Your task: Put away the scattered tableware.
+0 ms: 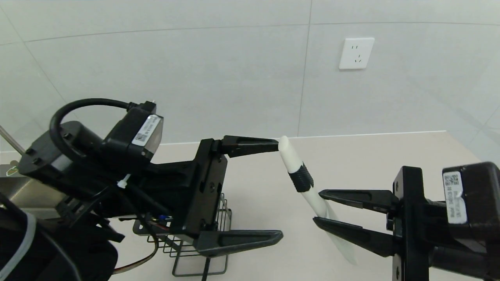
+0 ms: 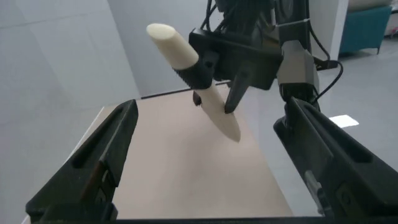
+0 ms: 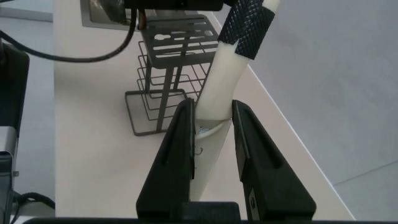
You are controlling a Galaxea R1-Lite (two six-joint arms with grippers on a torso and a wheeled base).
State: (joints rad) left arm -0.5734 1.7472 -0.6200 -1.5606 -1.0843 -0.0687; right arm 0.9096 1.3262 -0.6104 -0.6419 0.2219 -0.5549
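A white knife-like utensil (image 1: 291,158) with a black knurled band hangs tilted above the beige counter (image 1: 371,156), rounded handle end up and flat pale blade end down. My right gripper (image 1: 317,207) is shut on it just below the band; the right wrist view shows the fingers (image 3: 185,143) pressed against the utensil (image 3: 233,68). My left gripper (image 1: 280,190) stands wide open at the left, its upper fingertip close to the handle's top end. From the left wrist, the utensil (image 2: 186,53) sits ahead of the open gripper (image 2: 208,109), with no contact visible.
A dark wire cutlery rack (image 1: 218,218) stands on the counter beneath my left gripper, also seen as the rack (image 3: 168,68). A metal sink (image 1: 23,191) lies at the far left. A tiled wall with a socket (image 1: 356,53) closes the back.
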